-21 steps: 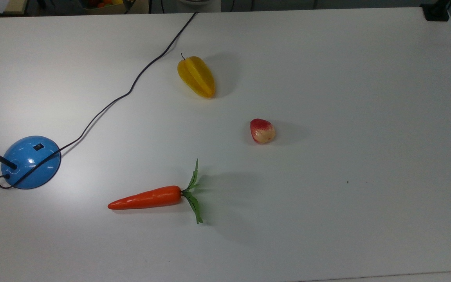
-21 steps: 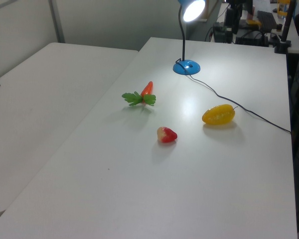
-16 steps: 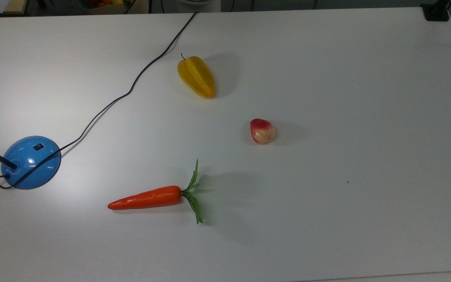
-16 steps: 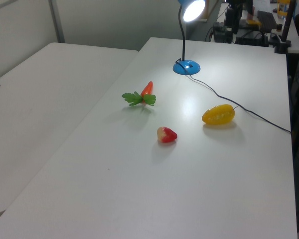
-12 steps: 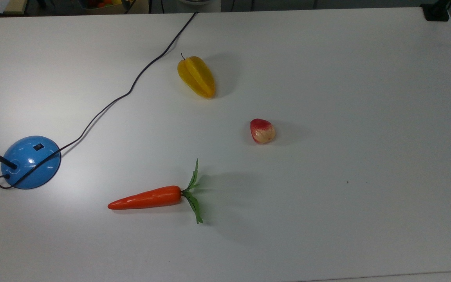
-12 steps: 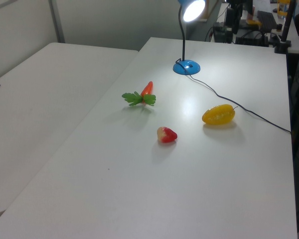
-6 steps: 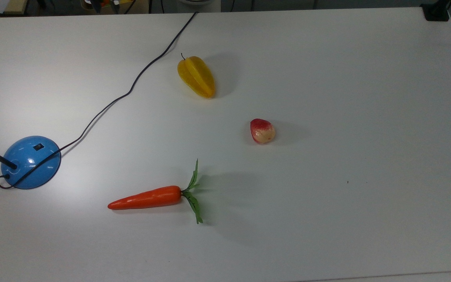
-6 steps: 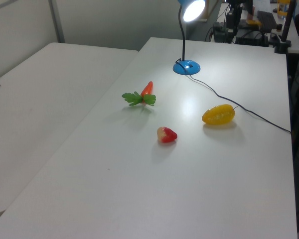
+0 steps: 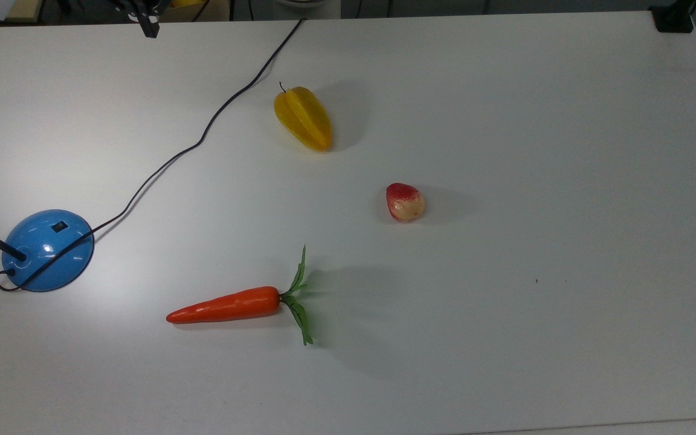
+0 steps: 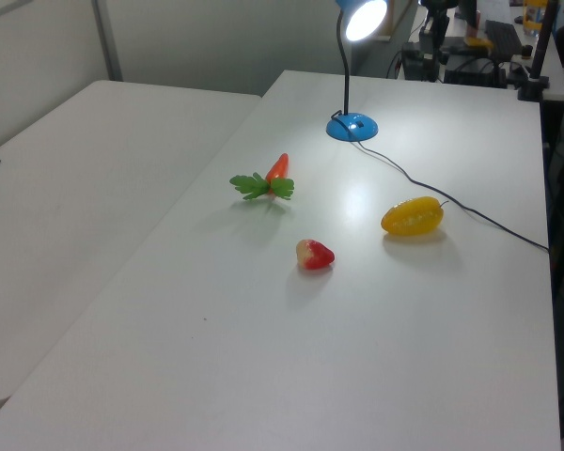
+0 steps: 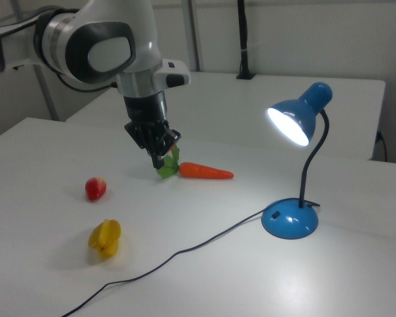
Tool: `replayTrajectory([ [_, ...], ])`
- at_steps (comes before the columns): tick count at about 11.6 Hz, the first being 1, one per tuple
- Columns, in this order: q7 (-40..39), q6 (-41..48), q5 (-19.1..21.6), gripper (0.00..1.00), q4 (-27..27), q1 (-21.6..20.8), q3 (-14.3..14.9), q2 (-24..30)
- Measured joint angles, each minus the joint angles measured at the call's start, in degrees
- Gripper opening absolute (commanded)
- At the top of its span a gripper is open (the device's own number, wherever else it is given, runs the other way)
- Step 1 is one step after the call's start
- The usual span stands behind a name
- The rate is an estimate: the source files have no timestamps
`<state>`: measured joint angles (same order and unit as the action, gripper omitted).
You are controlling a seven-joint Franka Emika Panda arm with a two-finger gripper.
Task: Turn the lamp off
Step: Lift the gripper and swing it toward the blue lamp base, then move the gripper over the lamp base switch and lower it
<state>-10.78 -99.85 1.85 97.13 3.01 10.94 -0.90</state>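
While the white tabletop (image 9: 505, 121) carries the lit lamp (image 11: 292, 172) at the right view's right, the arm hangs bent downward, its end effector (image 11: 158, 157) apparently pressed together, well apart from it.

A rounded white shell is seen on the arm (image 11: 99, 49) in the right view, glossy and bulbous at the joint, with a dark grey oval panel set into its side. A black ring is seen where one white segment meets the next. Below the joint, a short grey cylindrical collar is fitted, and a small white block with a dark patch juts from it. The pincer (image 11: 158, 160) is made of black parts, angular and compact, narrowing downwards to a dark tip. A black tip of the pincer (image 9: 150, 27) is also caught at the top view's upper edge.
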Motion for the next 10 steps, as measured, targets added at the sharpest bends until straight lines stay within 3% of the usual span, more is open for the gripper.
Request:
replayTrajectory([
  [6,9.3,-13.4,-0.1,0.00,1.1,0.5,0.0,-5.2],
  [10,13.2,-23.1,-3.4,0.00,1.3,0.8,-0.1,-10.2],
])
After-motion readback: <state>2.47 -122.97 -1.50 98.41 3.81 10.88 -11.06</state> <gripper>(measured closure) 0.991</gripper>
